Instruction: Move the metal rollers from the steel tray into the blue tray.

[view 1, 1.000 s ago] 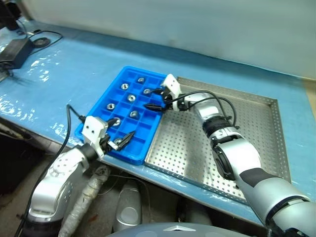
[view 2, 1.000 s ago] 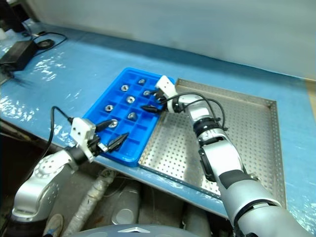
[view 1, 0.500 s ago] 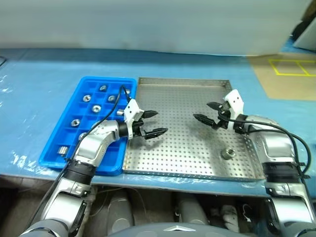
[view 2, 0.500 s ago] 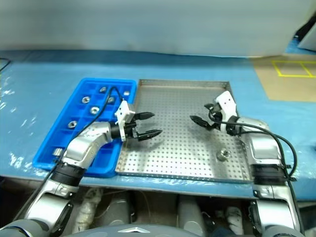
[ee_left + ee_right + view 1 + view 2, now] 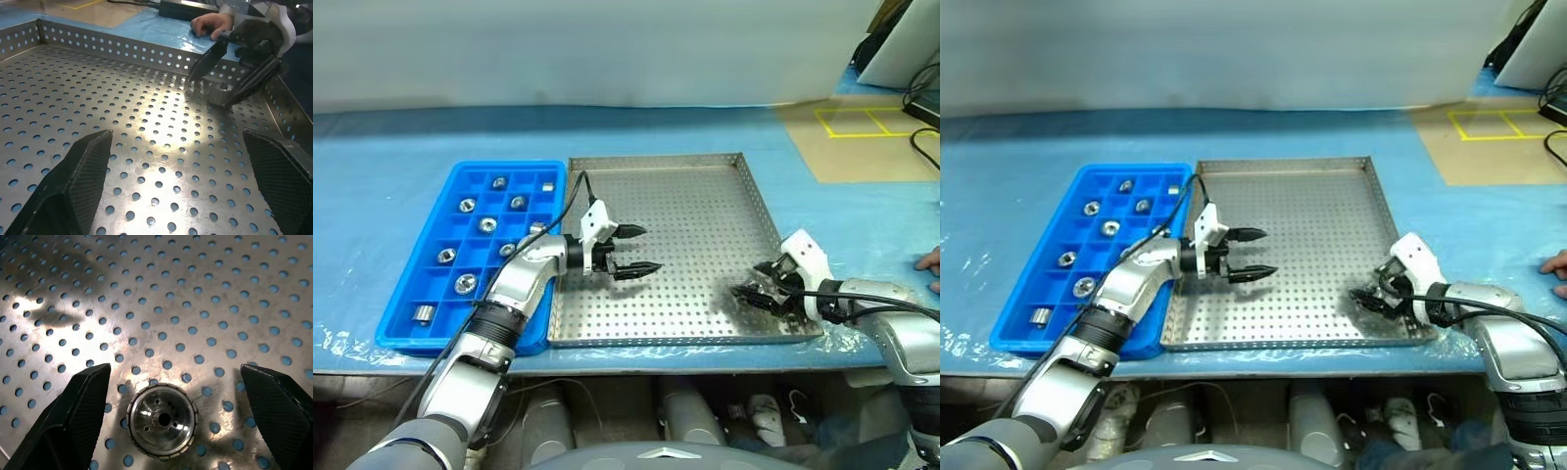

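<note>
Right gripper [image 5: 164, 396]: jaws spread wide, straddling one metal roller [image 5: 163, 420], fingers clear of it on both sides. Roller lies flat on the steel tray [image 5: 705, 196], in the tray's near right corner. Left gripper [image 5: 636, 250]: jaws wide, empty, over the tray floor near its left rim. Blue tray [image 5: 406, 294] touches the steel tray's left side; ten rollers [image 5: 487, 224] sit in separate cells
</note>
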